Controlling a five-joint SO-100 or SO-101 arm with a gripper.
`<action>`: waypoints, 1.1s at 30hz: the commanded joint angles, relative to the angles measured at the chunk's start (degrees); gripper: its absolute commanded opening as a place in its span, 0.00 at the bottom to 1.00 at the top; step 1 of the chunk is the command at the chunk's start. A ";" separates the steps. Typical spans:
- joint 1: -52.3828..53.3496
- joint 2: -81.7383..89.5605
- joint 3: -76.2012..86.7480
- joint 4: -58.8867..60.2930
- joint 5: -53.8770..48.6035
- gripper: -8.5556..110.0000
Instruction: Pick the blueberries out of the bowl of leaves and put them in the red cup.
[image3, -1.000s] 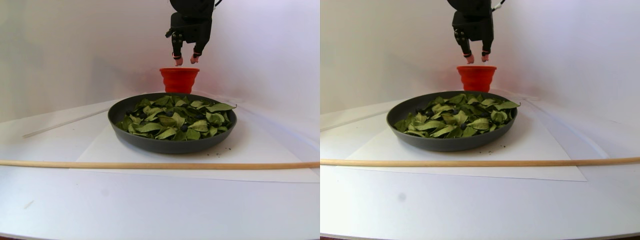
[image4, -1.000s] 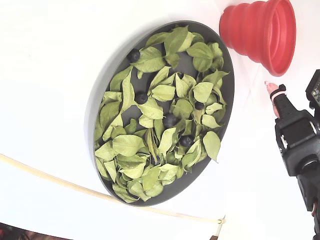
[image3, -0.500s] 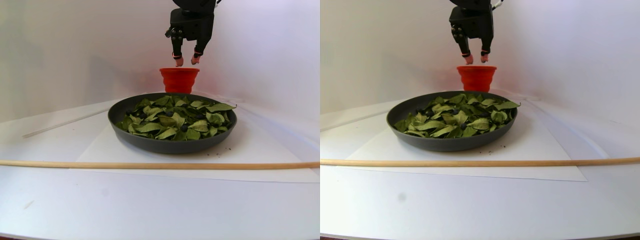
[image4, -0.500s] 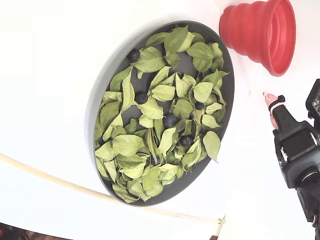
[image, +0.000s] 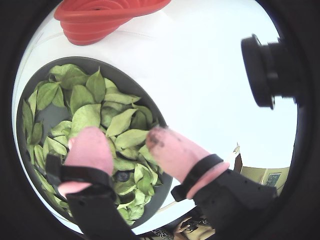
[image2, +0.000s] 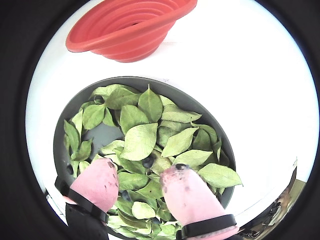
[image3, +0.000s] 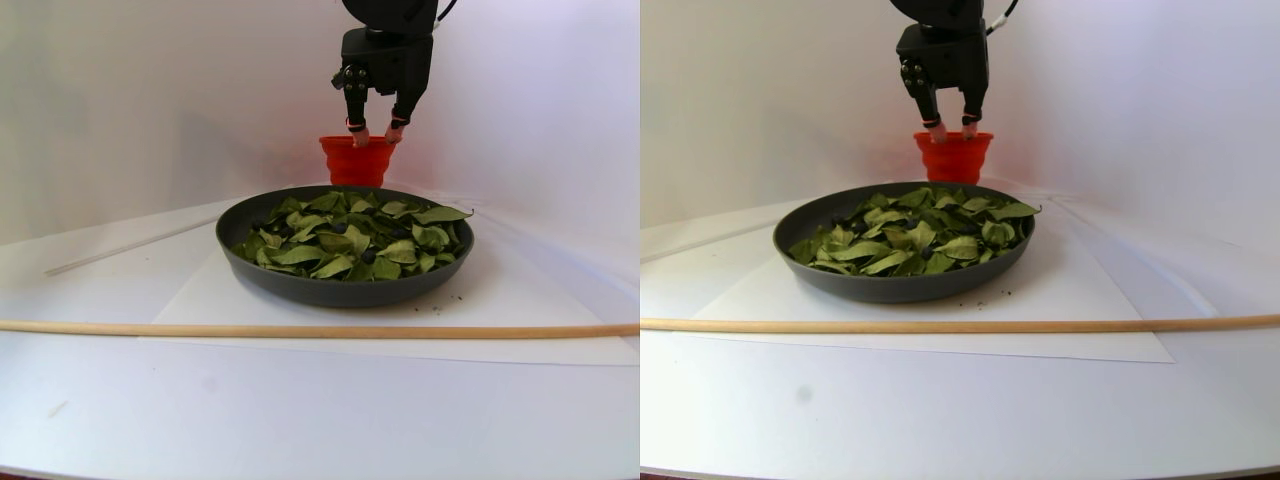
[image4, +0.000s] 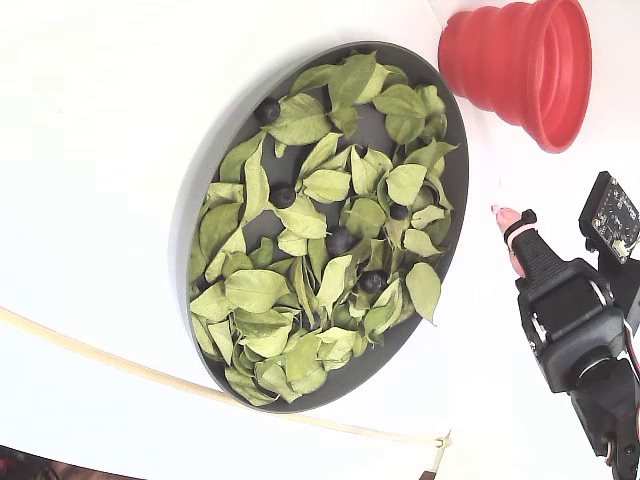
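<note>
Now the gripper (image2: 142, 182) is spread apart and holds nothing, up above the bowl (image4: 205, 180). The red cup (image4: 520, 65) sits just past the bowl's far rim. About 5 blueberries (image4: 340, 240) lie among the leaves (image4: 255, 290). I think it should drop straight onto 1 bare berry and pinch softly.

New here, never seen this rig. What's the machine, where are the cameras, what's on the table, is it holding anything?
It is a small black robot arm with a two-finger hand, pink-tipped, open and empty. Two cameras ride on the wrist and look down past the fingers; one wide picture is a side-by-side pair from table level; one fixed camera looks down. On the white table: a wide dark grey bowl of light green leaves with small dark blueberries, a bright red ribbed cup, and a thin wooden rod.
</note>
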 joint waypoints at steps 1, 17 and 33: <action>1.49 3.87 -0.26 0.09 0.26 0.21; 0.97 -1.76 2.02 -2.20 -0.18 0.21; 0.26 -7.12 1.93 -6.24 -0.35 0.22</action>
